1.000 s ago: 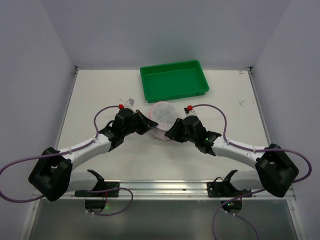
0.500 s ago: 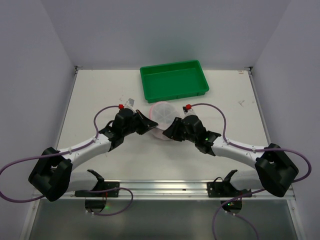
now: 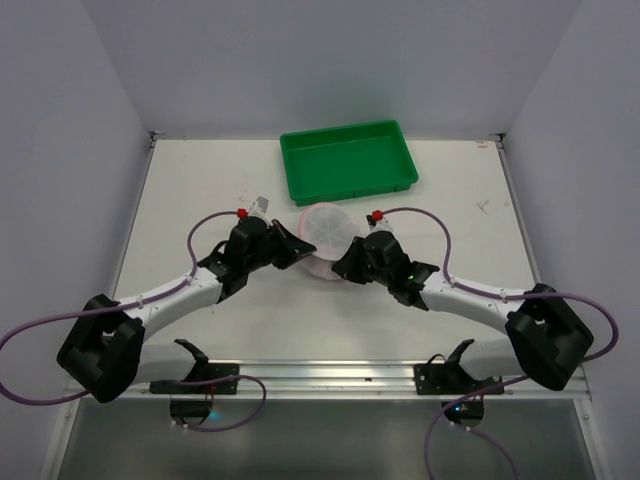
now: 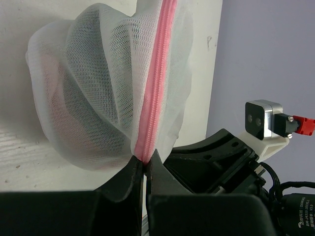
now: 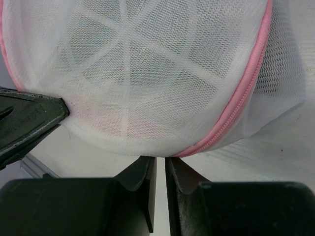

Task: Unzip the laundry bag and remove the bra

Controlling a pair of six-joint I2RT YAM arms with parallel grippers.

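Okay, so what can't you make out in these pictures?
Bra: wrist views, laundry bag mesh shows only vague shapes.
Zipper pull: left wrist view, left gripper covers the zipper end.
Right gripper: right wrist view, fingertips meet the bag's edge; whether they pinch it is unclear.

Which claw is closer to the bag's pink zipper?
Left. The left gripper pinches the pink zipper itself; the right gripper sits at the laundry bag on white mesh just beside it.

White mesh banded in pink is being shown on the laundry bag [image 3: 325, 228], black on the left end effector [image 4: 146, 169] and right end effector [image 5: 160, 169], green on the tray [image 3: 345, 165].
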